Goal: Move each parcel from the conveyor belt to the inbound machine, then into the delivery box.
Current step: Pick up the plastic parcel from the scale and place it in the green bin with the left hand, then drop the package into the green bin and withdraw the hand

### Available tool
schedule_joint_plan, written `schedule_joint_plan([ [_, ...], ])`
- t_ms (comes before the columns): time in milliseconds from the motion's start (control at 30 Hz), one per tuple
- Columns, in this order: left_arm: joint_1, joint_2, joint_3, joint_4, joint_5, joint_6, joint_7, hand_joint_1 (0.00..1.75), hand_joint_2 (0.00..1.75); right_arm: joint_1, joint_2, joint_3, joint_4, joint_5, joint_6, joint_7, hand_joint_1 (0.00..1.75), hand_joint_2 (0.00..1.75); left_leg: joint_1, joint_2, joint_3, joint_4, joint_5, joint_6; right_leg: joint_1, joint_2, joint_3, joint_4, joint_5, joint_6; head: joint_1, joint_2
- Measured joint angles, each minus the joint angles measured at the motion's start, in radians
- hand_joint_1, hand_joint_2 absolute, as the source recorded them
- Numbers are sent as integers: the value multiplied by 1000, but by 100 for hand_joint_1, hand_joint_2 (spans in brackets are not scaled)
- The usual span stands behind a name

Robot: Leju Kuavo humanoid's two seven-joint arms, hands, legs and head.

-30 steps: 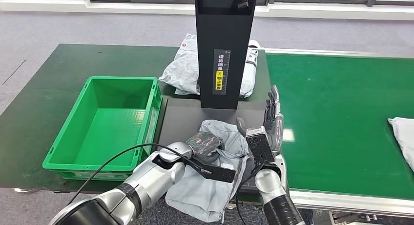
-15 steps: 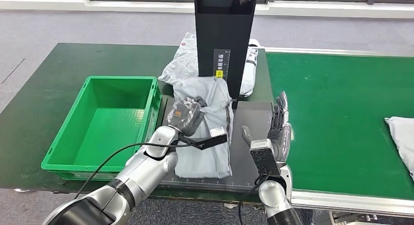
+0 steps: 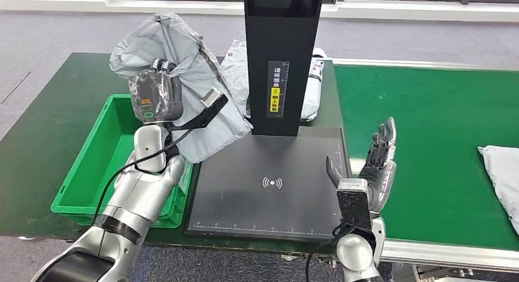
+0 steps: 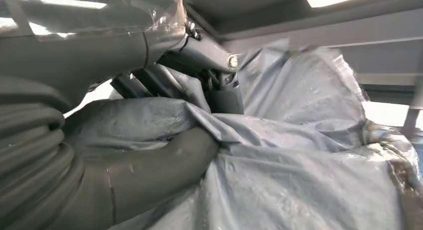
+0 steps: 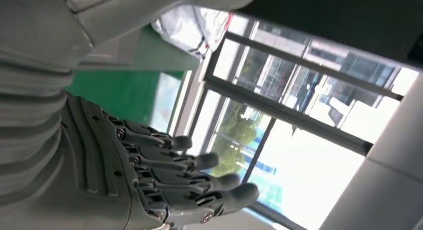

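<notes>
Your left hand (image 3: 156, 97) gripped the grey parcel (image 3: 183, 80), which hung raised above the green delivery box (image 3: 92, 166), beside the black inbound machine (image 3: 281, 55). Its scan plate (image 3: 269, 190) lay bare on the dark green table (image 3: 55, 104); another parcel (image 3: 503, 172) waited on the green conveyor belt (image 3: 428, 123), windows beyond. Your right hand (image 3: 373, 169) stood upright at the plate's edge, fingers (image 5: 199, 160) spread, holding nothing.
</notes>
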State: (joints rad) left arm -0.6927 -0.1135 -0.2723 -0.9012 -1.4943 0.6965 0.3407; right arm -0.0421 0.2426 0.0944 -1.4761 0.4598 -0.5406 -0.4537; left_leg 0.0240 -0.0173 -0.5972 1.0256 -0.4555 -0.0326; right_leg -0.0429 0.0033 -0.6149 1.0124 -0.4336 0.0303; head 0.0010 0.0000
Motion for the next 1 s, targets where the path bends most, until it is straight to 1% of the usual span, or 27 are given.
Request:
schedule_joint_plan([
  [67,-24,28,-16,36,0,-2,95,175,175,20,1,-5,-18,0,-3,4,0,175,0,0,0,0,0,0,0,1,0,0,0,0,0,0],
  [133,-52,52,-29,101,0,-16,167,175,175,38,1,-6,-31,-3,-3,8,0,175,0,0,0,0,0,0,0,1,0,0,0,0,0,0],
  [200,-74,74,-33,174,0,-56,208,175,175,54,1,-7,-44,-5,-1,9,0,175,0,1,0,0,0,0,0,1,-1,0,0,0,0,0],
  [300,-96,109,-31,272,0,-126,240,175,175,72,1,-7,-64,-3,7,14,0,175,0,3,0,0,0,0,0,3,-1,0,0,-1,0,0],
  [367,-103,128,-26,320,0,-158,246,144,175,79,1,-9,-76,0,14,20,0,175,0,4,0,0,0,0,0,4,-2,0,1,-1,0,0],
  [433,-113,142,-20,363,0,-218,258,113,175,83,1,-12,-84,8,23,29,0,175,0,5,0,0,0,0,0,4,-3,0,1,-1,0,0],
  [467,-118,149,-17,383,0,-255,267,113,175,85,2,-13,-89,13,29,33,0,175,0,5,0,0,0,0,0,4,-2,0,1,-1,0,0],
  [533,-123,160,-10,418,0,-312,283,65,175,89,4,-16,-99,25,38,41,0,175,0,5,-1,0,0,0,0,4,-3,0,1,-1,0,0],
  [600,-123,168,-3,443,0,-333,289,12,175,92,6,-22,-107,31,42,46,0,175,0,4,-1,0,0,0,0,4,-3,0,1,-1,0,0],
  [733,-126,177,8,475,0,-353,291,1,175,98,7,-30,-120,33,48,47,0,175,0,4,-1,0,0,-1,0,4,-3,0,1,-1,0,0],
  [833,-126,180,21,487,0,-365,294,0,175,111,7,-36,-124,33,58,49,0,175,0,4,-1,0,-1,-1,0,4,-3,0,1,-1,0,0],
  [867,-126,181,25,489,0,-356,292,0,175,116,7,-40,-125,32,61,48,0,175,0,4,-1,0,-1,-1,0,4,-3,0,1,-1,0,0],
  [933,-121,183,39,487,1,-294,265,0,175,127,6,-46,-125,29,62,46,0,175,0,4,-1,0,-1,-1,0,4,-3,0,1,-1,0,0],
  [967,-115,183,53,481,7,-235,223,0,175,132,5,-47,-126,26,62,45,0,175,0,4,-1,0,-1,-1,0,4,-4,0,1,-1,0,0],
  [1000,-109,179,74,469,22,-171,163,0,175,138,4,-48,-126,22,61,44,0,175,0,4,-1,0,-1,-1,0,4,-4,0,1,-1,0,0],
])
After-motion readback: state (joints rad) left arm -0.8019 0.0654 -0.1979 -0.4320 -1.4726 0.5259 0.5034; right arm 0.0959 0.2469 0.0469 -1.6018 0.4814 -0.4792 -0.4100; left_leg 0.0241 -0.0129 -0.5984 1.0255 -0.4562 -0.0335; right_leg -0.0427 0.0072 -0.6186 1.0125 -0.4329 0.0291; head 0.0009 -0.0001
